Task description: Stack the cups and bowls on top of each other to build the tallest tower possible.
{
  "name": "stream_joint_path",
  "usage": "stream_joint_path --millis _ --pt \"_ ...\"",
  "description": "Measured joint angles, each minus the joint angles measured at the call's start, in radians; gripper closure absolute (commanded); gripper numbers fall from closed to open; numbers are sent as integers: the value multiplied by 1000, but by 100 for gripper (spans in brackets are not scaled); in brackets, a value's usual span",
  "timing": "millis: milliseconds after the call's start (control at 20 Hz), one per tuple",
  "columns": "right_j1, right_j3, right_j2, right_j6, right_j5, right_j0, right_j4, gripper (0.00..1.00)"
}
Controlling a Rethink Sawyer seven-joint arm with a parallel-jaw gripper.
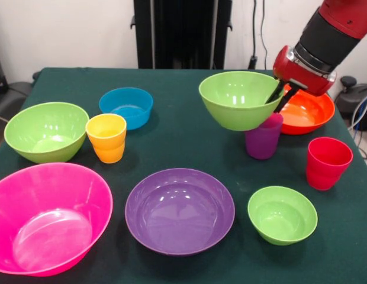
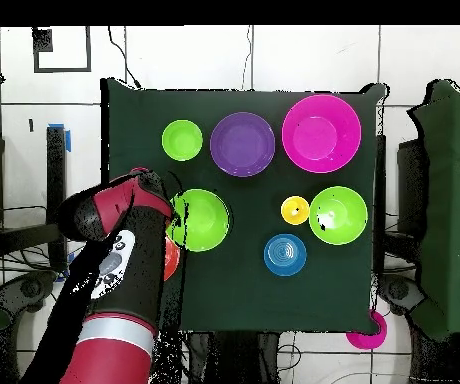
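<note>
My gripper (image 1: 279, 96) is shut on the right rim of a lime green bowl (image 1: 238, 99), with one finger inside and one outside. The bowl hangs slightly tilted just over the purple cup (image 1: 263, 139), and I cannot tell whether they touch. In the overhead view the gripper (image 2: 177, 212) meets that bowl (image 2: 200, 220) at its left rim, and the purple cup is hidden. Standing on the table are a red cup (image 1: 327, 163), a yellow-orange cup (image 1: 106, 137), an orange-red bowl (image 1: 311, 112), a small green bowl (image 1: 282, 214), a purple bowl (image 1: 179, 210), a pink bowl (image 1: 44, 219), another green bowl (image 1: 46, 131) and a blue bowl (image 1: 126, 106).
The dark green table (image 1: 183, 148) carries all the pieces but the held bowl, spread apart. The orange-red bowl sits right behind the purple cup, and the red cup stands close to its front right. In the overhead view the arm (image 2: 114, 290) covers the table's left edge.
</note>
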Motion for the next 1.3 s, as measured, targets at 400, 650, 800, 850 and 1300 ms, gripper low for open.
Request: stream_joint_path --millis 400,650,800,850,1300 --pt "-12 0 5 0 27 0 40 100" --pt "-39 0 7 0 32 0 63 100" --pt "-54 0 7 0 32 0 80 100" --pt "-61 -1 7 0 32 0 87 100" --pt "-62 -25 7 0 33 2 99 100"
